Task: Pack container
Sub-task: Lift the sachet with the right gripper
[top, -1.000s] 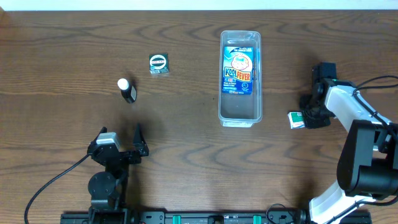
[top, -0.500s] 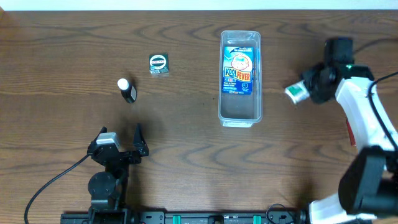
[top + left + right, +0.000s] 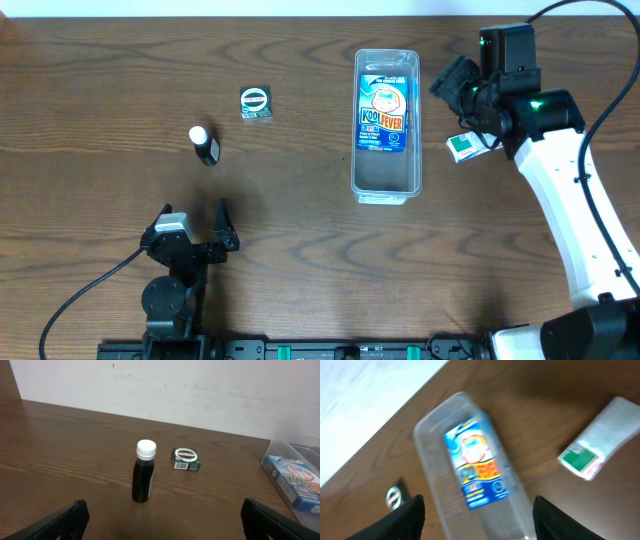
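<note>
The container (image 3: 386, 190) is a long clear plastic tub. It sits on the brown tabletop (image 3: 300, 260), a little to the right of the middle, with its long side pointing away from the robot. A blue box (image 3: 384, 115) with a baby's face on it lies flat inside, in the far part of the tub. The near part of the tub is bare.

The right end effector (image 3: 458, 92) is up by the far right side of the container. Its fingers (image 3: 407, 515) stand wide apart and hold nothing. A small white and green packet (image 3: 462, 147) is just beside the container on the right. The right wrist view is blurry, so it is hard to tell if the packet lies flat on the tabletop.

The left end effector (image 3: 193, 212) is near the front left and well apart from the container. It is spread wide, with nothing between its fingers. In front of it a little dark bottle (image 3: 144, 472) with a white cap stands upright. A small green box (image 3: 186, 458) with a round ring on top lies a bit past the bottle.
</note>
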Robot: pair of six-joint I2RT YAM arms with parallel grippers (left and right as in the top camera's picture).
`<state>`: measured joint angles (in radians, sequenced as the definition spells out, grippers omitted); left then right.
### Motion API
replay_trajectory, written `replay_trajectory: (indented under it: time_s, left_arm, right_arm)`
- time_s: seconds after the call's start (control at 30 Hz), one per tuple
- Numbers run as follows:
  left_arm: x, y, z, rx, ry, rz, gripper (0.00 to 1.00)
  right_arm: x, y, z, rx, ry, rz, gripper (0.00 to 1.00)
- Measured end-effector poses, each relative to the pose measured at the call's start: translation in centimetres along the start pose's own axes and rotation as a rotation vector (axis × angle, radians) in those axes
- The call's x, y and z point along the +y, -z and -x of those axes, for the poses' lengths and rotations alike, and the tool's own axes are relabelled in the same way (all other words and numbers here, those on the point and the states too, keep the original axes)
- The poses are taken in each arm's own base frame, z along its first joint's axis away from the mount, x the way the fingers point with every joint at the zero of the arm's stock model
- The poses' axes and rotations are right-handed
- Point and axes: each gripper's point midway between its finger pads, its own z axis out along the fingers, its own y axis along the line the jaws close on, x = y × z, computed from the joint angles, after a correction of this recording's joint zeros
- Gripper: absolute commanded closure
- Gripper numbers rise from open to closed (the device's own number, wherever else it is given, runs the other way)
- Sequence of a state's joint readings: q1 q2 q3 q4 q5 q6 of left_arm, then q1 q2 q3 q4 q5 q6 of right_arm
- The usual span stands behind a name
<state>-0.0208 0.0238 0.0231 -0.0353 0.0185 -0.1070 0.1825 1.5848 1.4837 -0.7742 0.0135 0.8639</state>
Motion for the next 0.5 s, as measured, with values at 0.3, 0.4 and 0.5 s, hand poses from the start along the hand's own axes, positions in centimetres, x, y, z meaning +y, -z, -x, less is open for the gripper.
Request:
replay_trajectory:
  time_s: [0.3,0.4,0.5]
  left_arm:
    - [0.0,0.0,0.0,0.0,0.0,0.0,0.02]
    - [0.0,0.0,0.0,0.0,0.0,0.0,0.02]
    - [0.0,0.0,0.0,0.0,0.0,0.0,0.02]
  right_arm:
    - [-6.7,-6.6,0.8,0.04,-0.225,-0.225,0.27]
    - [-9.4,-9.6,0.6,0.085,-0.297,-0.281,0.27]
    - [-11.7,-11.3,0.5,0.115,-0.348,-0.328,0.27]
